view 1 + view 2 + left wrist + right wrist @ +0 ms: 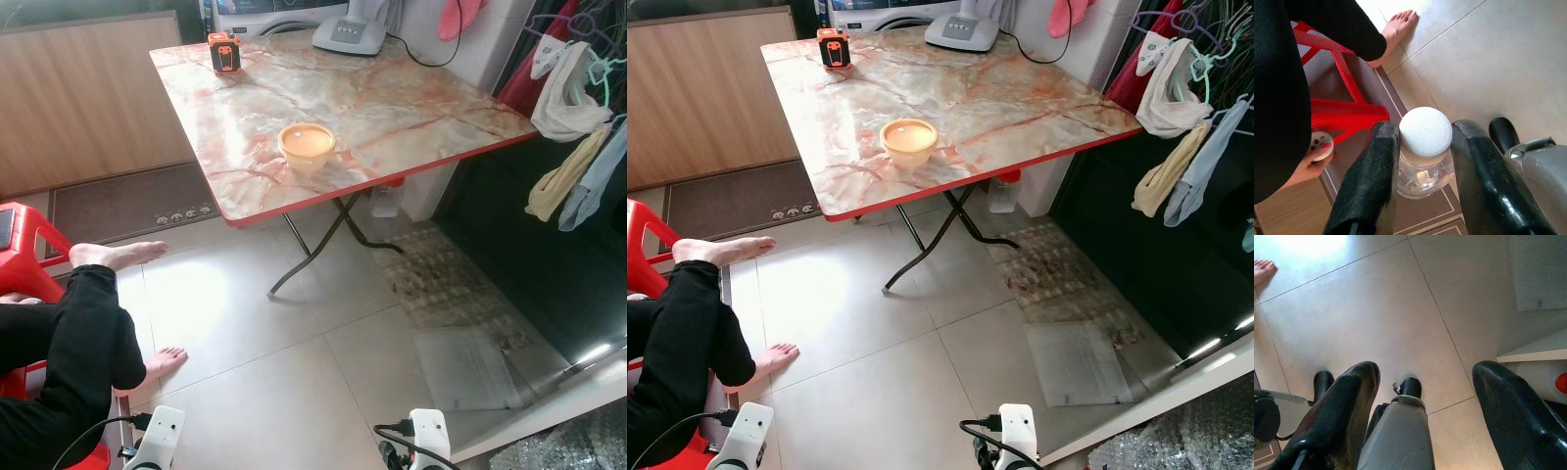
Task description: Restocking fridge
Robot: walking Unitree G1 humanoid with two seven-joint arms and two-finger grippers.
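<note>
Between the left gripper's [1422, 169] two black fingers, closed against the sides of its white screw cap, sits a clear plastic jar [1422, 171], likely light, rigid and slippery, best gripped lower on its body, while the right gripper [1425, 401] hangs wide apart, empty.

Left gripper [1422, 196]: two long black fingers [1369, 186], glossy, rounded, broad toward tips. Right gripper [1422, 416]: same build, fingers [1342, 406] glossy black, smooth. Wrist housings [159, 431] white, box-shaped, small dark holes on face; second housing [427, 431] matched. Black cable [407, 441] ran from plug beside right housing; another black cable [93, 431] looped to left housing. Leg [1396, 435] silver-grey, smooth shell. Feet [1410, 387] black, rounded caps.
</note>
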